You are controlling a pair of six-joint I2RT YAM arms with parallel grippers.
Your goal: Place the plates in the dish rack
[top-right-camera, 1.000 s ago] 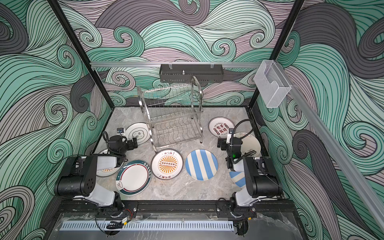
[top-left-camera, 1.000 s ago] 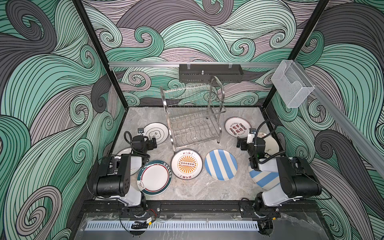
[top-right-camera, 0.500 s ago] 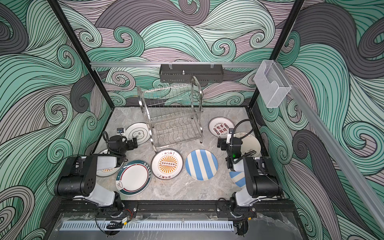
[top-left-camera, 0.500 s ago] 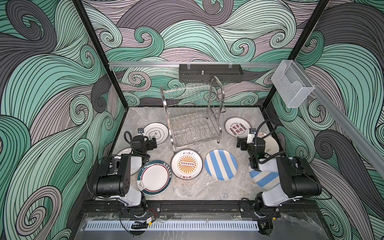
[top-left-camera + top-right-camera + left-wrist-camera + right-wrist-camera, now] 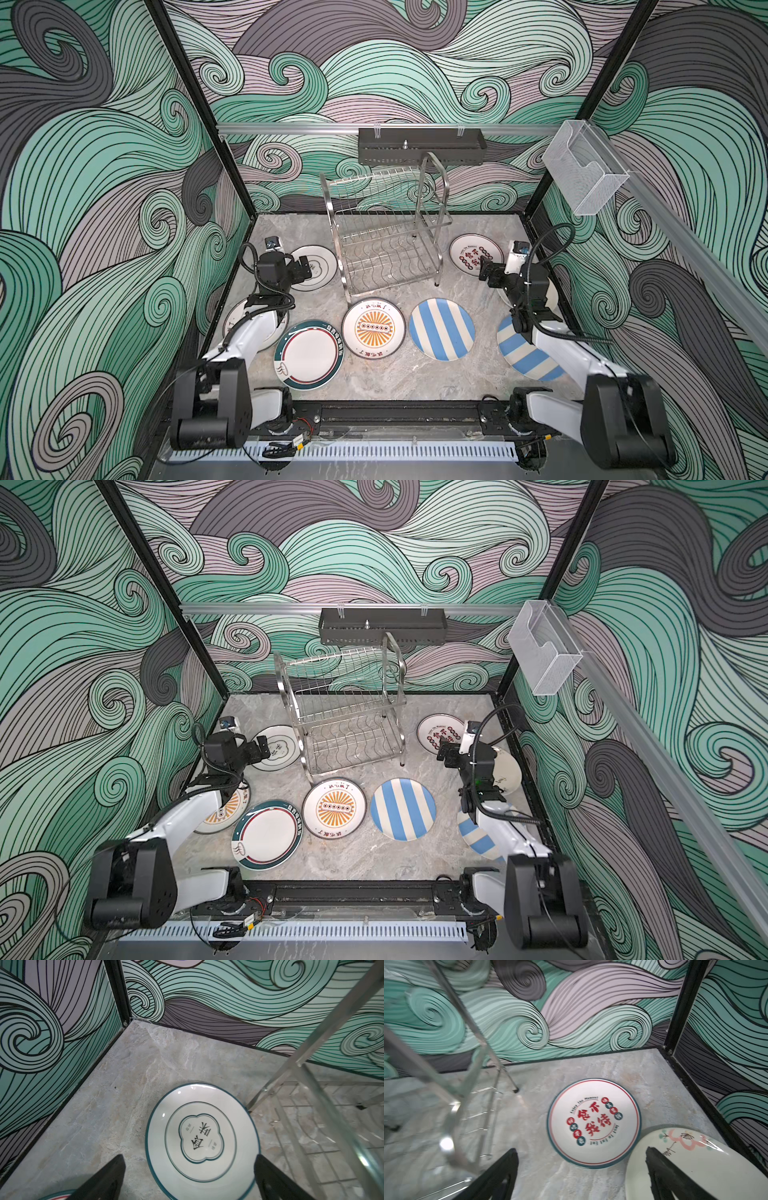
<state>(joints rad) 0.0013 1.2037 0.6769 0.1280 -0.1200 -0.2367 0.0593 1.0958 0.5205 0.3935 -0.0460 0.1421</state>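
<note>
Left end effector is held wide open, empty, above the teal-ringed plate, nine o'clock of the dish rack; right end effector likewise, by the red-lettered plate

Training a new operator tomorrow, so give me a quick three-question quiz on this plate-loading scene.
1. True or false: the dish rack holds no plates yet.
2. Of these, which lies closest to the right end effector? A blue-striped plate; B red-character plate; C sunburst plate.
3. Fill in: the left end effector's jaws stand ____.
Key: 1 true; 2 B; 3 open.
</note>
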